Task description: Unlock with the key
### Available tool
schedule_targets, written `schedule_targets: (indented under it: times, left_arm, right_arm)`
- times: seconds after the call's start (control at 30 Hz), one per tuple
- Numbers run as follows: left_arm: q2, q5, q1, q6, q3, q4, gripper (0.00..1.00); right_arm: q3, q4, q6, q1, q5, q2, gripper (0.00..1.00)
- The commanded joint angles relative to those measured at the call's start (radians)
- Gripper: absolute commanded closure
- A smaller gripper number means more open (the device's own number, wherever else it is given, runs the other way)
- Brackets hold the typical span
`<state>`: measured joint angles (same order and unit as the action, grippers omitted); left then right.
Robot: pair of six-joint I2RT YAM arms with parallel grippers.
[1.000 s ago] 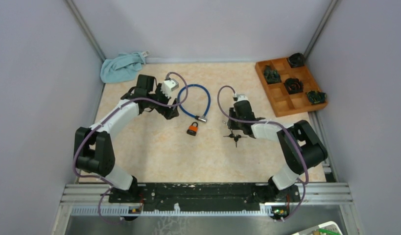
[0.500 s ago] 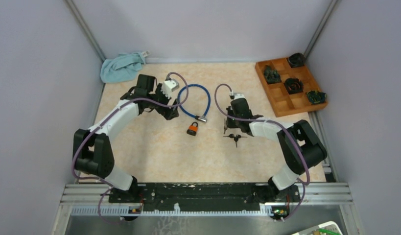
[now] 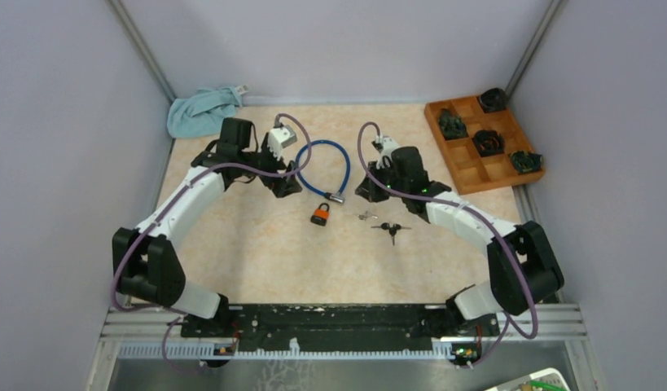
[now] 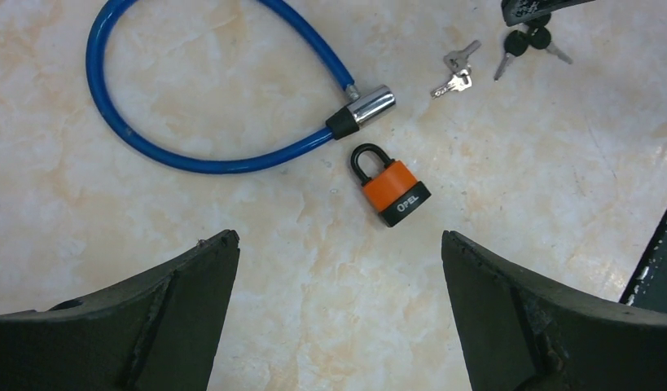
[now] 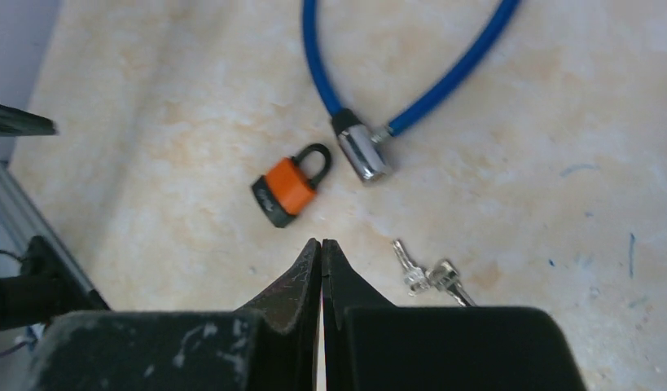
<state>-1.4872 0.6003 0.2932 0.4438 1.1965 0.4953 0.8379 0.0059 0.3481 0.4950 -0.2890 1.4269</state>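
Note:
An orange padlock (image 3: pixel 320 213) with a black shackle lies shut on the table, seen from the left wrist (image 4: pixel 392 191) and the right wrist (image 5: pixel 291 186). A pair of silver keys (image 3: pixel 366 216) lies just right of it (image 4: pixel 454 73) (image 5: pixel 427 273). Black-headed keys (image 3: pixel 391 229) lie further right (image 4: pixel 525 45). My left gripper (image 3: pixel 285 183) is open and empty (image 4: pixel 338 244), above and left of the padlock. My right gripper (image 3: pixel 369 189) is shut and empty (image 5: pixel 321 244), hovering just behind the silver keys.
A blue cable lock (image 3: pixel 330 167) loops behind the padlock, its metal end (image 4: pixel 370 106) close to the shackle. A wooden compartment tray (image 3: pixel 468 175) with dark objects stands at the far right. A light blue cloth (image 3: pixel 201 110) lies in the far left corner.
My right gripper has risen off the silver keys and moved back and left. The silver keys now lie bare on the table. My left arm has shifted slightly.

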Motion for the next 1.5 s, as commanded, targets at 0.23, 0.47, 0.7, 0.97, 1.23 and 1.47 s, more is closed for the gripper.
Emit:
schedule_targets:
  times: [0.23, 0.47, 0.7, 0.97, 1.23, 1.47]
  left_arm:
    - [0.087, 0.066, 0.02, 0.116, 0.014, 0.064, 0.01]
    - [0.104, 0.034, 0.02, 0.07, -0.076, -0.014, 0.01]
    - [0.113, -0.006, 0.02, 0.064, -0.079, -0.024, 0.01]
    - [0.123, -0.024, 0.02, 0.06, -0.095, -0.037, 0.01]
    - [0.129, -0.02, 0.02, 0.061, -0.103, -0.038, 0.01]
    - [0.137, -0.016, 0.02, 0.066, -0.11, -0.037, 0.01]
  right_arm:
    - [0.108, -0.186, -0.053, 0.025, 0.224, -0.02, 0.54]
    - [0.087, -0.234, 0.0, 0.161, 0.505, 0.056, 0.6]
    - [0.136, -0.281, 0.126, 0.223, 0.612, 0.174, 0.62]
    - [0.169, -0.287, 0.187, 0.264, 0.665, 0.275, 0.67]
    - [0.183, -0.287, 0.2, 0.263, 0.667, 0.3, 0.73]
    - [0.209, -0.315, 0.196, 0.264, 0.68, 0.274, 0.72]
